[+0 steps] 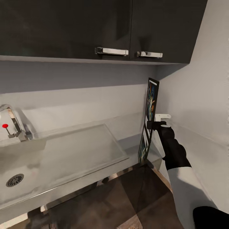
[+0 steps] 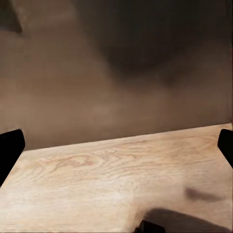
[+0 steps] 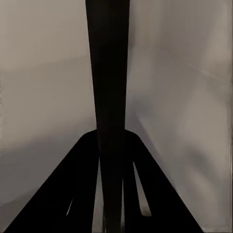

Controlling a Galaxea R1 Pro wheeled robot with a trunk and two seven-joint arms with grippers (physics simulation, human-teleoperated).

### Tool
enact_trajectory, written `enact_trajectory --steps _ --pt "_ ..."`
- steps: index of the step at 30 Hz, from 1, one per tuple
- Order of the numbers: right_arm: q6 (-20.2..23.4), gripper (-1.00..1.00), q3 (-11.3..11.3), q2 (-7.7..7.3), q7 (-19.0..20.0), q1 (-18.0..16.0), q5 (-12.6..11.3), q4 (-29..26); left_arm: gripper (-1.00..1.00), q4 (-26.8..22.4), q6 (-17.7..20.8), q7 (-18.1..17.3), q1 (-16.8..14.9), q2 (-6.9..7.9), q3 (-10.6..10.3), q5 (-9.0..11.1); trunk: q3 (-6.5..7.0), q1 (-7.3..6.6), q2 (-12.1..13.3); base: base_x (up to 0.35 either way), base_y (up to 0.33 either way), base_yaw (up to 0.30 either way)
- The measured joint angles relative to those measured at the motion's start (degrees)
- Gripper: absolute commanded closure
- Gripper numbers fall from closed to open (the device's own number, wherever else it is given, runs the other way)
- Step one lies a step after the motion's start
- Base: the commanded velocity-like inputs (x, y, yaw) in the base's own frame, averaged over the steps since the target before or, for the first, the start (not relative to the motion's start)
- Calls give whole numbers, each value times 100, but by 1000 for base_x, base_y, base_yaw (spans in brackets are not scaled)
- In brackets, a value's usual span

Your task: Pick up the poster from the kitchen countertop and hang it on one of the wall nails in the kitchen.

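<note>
The poster [image 1: 152,95] stands upright and almost edge-on in the corner, above the right end of the grey kitchen countertop [image 1: 133,142]. Its colourful face turns toward the sink. My right gripper [image 1: 155,122] is shut on the poster's side edge at about mid-height. In the right wrist view the black frame edge of the poster [image 3: 108,58] runs straight up between the fingers of the right gripper [image 3: 110,162]. Whether the poster's lower corner touches the worktop I cannot tell. My left gripper [image 2: 116,145] is open over wooden floor. The wall nails are out of view.
A steel sink [image 1: 47,159] with a drainboard and a tap [image 1: 14,122] fills the left of the worktop. Dark upper cabinets [image 1: 95,28] with metal handles hang overhead. A pale wall [image 1: 197,89] stands close on the right, right behind the poster.
</note>
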Motion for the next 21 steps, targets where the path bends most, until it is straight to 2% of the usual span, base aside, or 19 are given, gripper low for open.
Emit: enact_trajectory --steps 6,12,21 --pt "0 100 1 0 0 0 0 2 -100 -1 0 0 0 0 0 0 0 0 0 -281 0 64" --pt "0 100 2 0 0 0 1 7 -100 -1 0 0 0 0 0 0 0 -2 0 -101 24 245" --pt "0 100 1 0 0 0 -1 17 -100 0 0 0 0 0 8 0 0 -2 0 -204 103 279"
